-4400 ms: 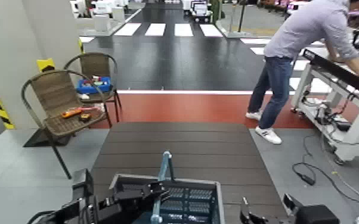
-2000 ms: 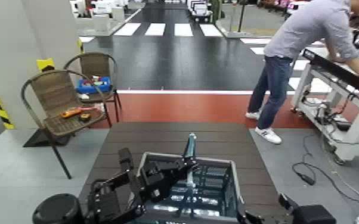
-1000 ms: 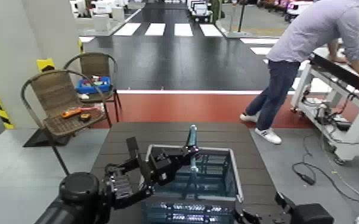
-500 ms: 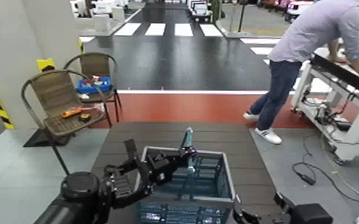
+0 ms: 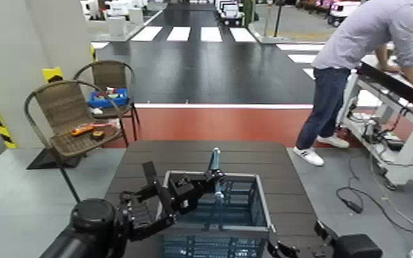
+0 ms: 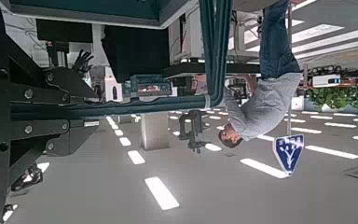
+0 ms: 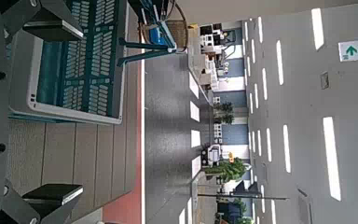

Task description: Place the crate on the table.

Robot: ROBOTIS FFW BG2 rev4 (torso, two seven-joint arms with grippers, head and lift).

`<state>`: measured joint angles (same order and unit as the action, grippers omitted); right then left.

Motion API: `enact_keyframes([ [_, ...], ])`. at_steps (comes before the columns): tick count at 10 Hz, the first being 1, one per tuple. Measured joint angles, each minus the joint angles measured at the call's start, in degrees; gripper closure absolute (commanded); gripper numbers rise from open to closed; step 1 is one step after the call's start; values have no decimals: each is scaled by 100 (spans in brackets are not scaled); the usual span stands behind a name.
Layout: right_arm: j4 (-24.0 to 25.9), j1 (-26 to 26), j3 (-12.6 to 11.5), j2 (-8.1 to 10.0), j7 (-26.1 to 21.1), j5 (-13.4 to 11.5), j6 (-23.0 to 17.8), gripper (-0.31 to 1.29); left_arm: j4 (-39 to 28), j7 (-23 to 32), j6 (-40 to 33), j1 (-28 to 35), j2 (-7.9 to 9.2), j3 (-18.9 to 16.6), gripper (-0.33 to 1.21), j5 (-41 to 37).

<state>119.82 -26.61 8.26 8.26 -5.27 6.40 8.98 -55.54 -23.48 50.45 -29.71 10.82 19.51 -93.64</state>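
The teal crate (image 5: 216,209) with its grey rim sits level over the near half of the dark slatted table (image 5: 202,154); I cannot tell whether its base touches the planks. My left gripper (image 5: 208,181) is shut on the top of its thin arched handle (image 5: 214,165), which also shows as a teal bar (image 6: 214,56) in the left wrist view. My right gripper (image 5: 286,248) is low at the table's near right corner, beside the crate (image 7: 75,61). Its fingers (image 7: 54,28) stand wide apart, holding nothing.
Two wicker chairs (image 5: 68,116) stand at the left beyond the table; one holds a small blue box (image 5: 108,98). A person (image 5: 360,62) leans over a white-framed workbench (image 5: 401,103) at the right. Cables (image 5: 367,199) lie on the floor to the right.
The crate has come down a little and levelled out, with my left gripper still on its handle. The person has shifted a leg to the right.
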Motion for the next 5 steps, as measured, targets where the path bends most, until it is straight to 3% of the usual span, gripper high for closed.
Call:
enact_keyframes([
  [3,-10,9,6,-9,17,14,-9,15,84,-37,10,5,-10,34,98,-1],
  [4,-11,14,8,-10,20,18,-10,15,103,-56,16,18,-10,35,82,-1],
  [5,-13,15,8,-15,33,19,-10,15,110,-103,21,28,-10,36,46,-1],
])
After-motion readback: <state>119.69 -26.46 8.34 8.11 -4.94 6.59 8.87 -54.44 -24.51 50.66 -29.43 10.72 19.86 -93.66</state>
